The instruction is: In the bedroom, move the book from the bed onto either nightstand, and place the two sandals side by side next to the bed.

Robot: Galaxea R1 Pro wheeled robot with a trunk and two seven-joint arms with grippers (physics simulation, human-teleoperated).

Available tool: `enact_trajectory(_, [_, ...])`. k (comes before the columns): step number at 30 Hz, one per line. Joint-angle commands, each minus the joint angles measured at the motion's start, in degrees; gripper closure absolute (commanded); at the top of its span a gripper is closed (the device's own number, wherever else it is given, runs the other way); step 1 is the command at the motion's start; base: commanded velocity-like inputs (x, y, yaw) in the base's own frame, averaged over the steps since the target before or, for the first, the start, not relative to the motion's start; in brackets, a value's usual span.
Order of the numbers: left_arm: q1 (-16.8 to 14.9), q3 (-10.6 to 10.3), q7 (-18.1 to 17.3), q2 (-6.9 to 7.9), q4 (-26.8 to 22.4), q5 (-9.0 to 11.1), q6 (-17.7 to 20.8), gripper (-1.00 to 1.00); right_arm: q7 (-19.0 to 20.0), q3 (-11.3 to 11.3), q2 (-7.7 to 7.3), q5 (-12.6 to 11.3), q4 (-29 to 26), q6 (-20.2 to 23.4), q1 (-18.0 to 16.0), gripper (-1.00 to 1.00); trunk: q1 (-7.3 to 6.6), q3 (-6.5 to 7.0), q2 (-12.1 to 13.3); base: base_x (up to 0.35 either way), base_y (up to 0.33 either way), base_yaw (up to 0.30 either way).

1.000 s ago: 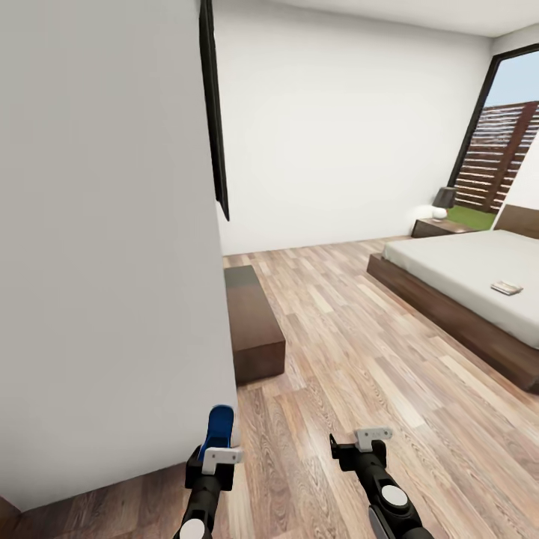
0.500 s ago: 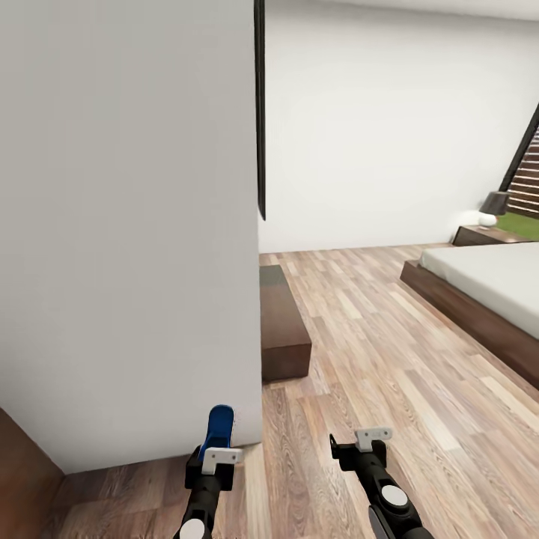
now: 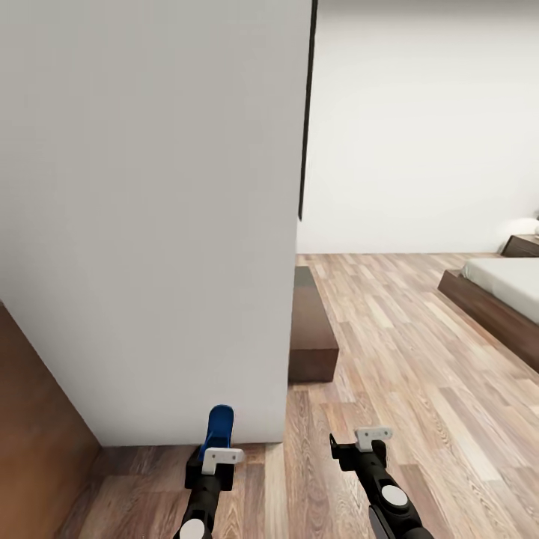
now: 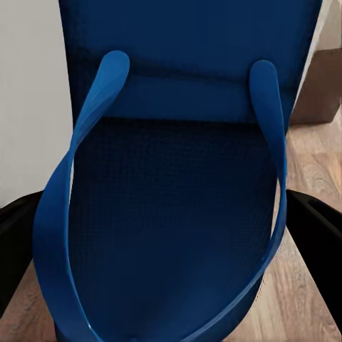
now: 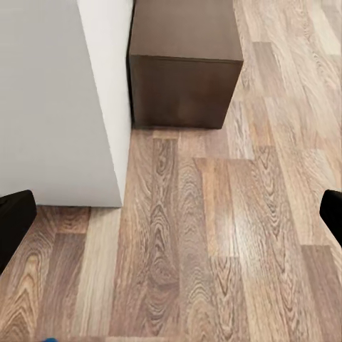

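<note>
A broad white partition wall (image 3: 150,224) stands right before you, a black strip (image 3: 307,112) running down its far edge. Beyond its corner sits a low dark brown cabinet (image 3: 311,326) on the light wood-plank floor (image 3: 404,359); a brown panel (image 3: 37,419) flanks the wall's other side.

The head camera looked forward and down over both arms at a white wall (image 3: 150,224) and wood floor (image 3: 419,389). The left wrist camera sat close against a blue sandal (image 4: 171,214). The right wrist camera faced the floor ahead of its hand, sharing the dark brown bench (image 5: 184,64) with the head view.
</note>
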Motion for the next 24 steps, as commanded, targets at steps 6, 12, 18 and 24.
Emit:
enact_trajectory(6, [-0.12,-0.32,0.41,0.06,-0.02,0.58,-0.32,1.0,-0.51,0.17,-0.09,-0.39,-0.12,0.31,-0.03,-1.0,0.02,-0.1,-0.09,0.0,0.204,0.27])
enact_trajectory(12, [-0.12,-0.32,0.41,0.06,-0.02,0.59,-0.32,1.0,-0.51,0.18,-0.09,-0.39,-0.12,0.31,-0.03,-1.0,0.02,-0.1,-0.09,0.0,0.271,0.087])
enact_trajectory(18, [-0.12,-0.32,0.41,0.06,-0.02,0.59,-0.32,1.0,-0.51,0.2,-0.08,-0.4,-0.12,0.31,-0.03,-1.0,0.02,-0.1,-0.09,0.0,0.275,0.009])
enact_trajectory(24, [-0.12,-0.32,0.41,0.06,-0.02,0.59,-0.32,1.0,-0.51,0.2,-0.09,-0.4,-0.12,0.31,-0.03,-1.0,0.02,-0.1,-0.09,0.0,0.074,0.001])
